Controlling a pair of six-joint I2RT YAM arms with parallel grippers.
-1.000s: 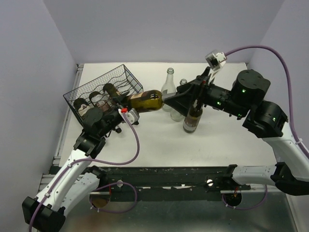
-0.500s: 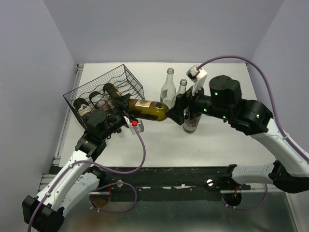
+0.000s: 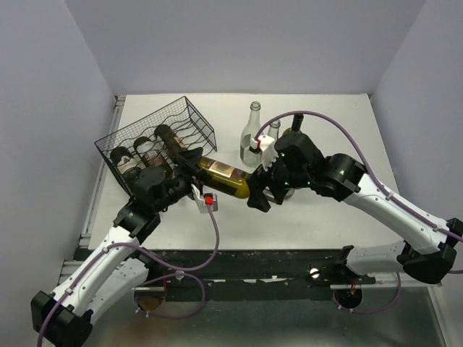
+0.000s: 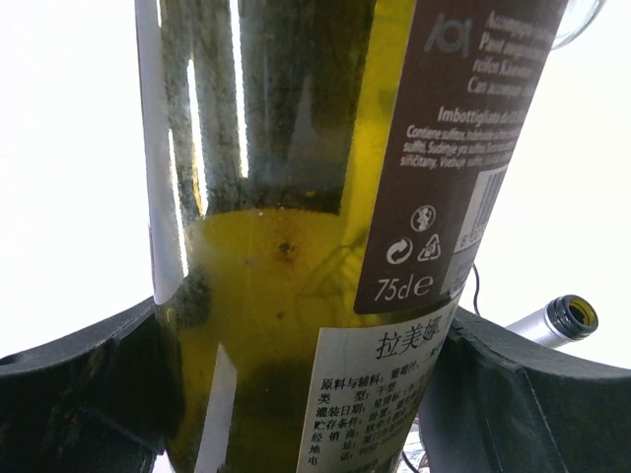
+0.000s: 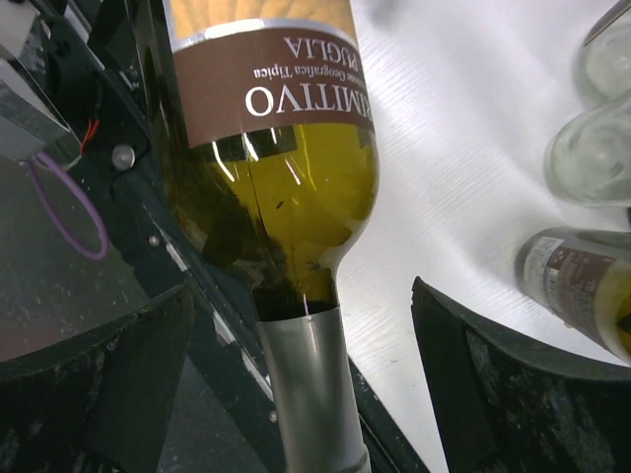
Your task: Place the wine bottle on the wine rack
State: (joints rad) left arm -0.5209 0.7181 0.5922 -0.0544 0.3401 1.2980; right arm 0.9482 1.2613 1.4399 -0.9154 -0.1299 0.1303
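Look: left gripper (image 3: pixel 187 168) clamped on the olive-green glass wine bottle (image 3: pixel 226 176), held level, base toward the black wire wine rack (image 3: pixel 155 137) at the desk's (image 3: pixel 325 130) far-left corner; right gripper (image 5: pixel 311 384) spread wide around its neck.

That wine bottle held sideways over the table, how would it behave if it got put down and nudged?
Likely rolls: the wine bottle is round and lying sideways. Probably slippery, its glass looks glossy. Probably breakable if dropped.

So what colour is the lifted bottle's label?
The label is brown with white lettering; right wrist view shows it best.
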